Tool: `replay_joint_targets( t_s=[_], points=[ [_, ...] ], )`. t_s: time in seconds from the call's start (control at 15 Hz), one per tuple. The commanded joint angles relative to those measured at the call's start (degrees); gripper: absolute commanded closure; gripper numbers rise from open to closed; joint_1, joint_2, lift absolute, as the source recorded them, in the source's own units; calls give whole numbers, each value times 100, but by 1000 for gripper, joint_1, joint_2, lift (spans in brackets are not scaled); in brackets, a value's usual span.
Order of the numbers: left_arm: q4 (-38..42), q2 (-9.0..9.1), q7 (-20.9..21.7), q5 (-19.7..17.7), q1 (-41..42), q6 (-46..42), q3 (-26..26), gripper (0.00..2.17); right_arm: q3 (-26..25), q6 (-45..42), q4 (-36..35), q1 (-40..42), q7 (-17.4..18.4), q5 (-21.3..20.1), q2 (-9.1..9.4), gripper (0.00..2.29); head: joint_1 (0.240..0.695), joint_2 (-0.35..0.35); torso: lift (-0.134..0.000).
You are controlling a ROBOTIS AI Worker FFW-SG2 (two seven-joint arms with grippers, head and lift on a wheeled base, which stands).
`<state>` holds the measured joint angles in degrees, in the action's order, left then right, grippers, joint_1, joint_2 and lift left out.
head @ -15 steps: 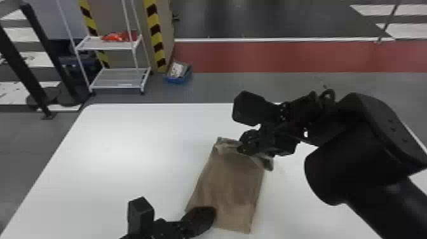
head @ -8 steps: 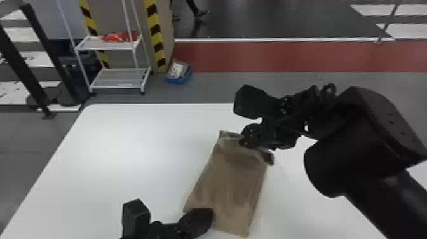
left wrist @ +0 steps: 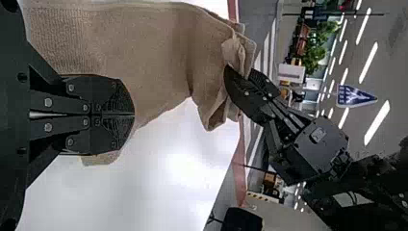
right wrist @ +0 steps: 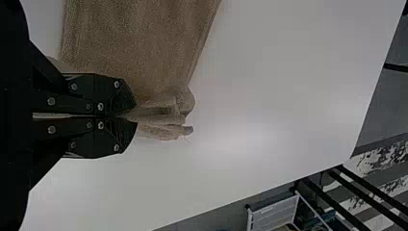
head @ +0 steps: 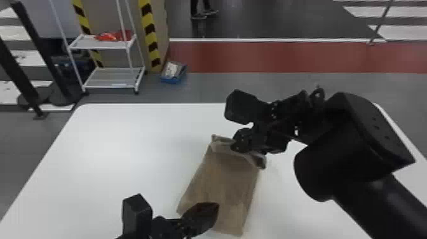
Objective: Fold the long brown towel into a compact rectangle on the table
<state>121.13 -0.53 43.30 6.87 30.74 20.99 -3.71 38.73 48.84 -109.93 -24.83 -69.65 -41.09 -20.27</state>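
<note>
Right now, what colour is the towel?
Plain brown, best seen in the left wrist view.

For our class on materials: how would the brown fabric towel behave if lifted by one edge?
The towel would likely droop: its edge crumples softly at the black right end effector. It probably won't roll, since most lies flat on the white table.

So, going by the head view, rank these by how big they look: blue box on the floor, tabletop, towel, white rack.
Largest: tabletop
Next: towel and white rack, too alike to rank
Smallest: blue box
</note>
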Motion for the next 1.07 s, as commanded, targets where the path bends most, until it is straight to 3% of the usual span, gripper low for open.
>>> replay_joint_targets(
  t_s=[0.0,0.27,0.8,1.0],
  points=[
    [-441,68,3,130,-323,60,28,2064,-6,17,-142,102,-13,5,-38,1112,695,15,-125],
    [-731,68,-120,139,-560,60,319,2064,-50,52,-415,198,-40,22,-135,1112,695,33,-125],
    [-529,68,-147,-336,-437,113,890,2064,-102,52,-696,453,-101,5,-249,1112,695,103,-125],
    [-617,68,-173,-239,-560,411,934,2064,-120,52,-758,541,-101,-39,-249,1112,695,119,-125]
  ],
)
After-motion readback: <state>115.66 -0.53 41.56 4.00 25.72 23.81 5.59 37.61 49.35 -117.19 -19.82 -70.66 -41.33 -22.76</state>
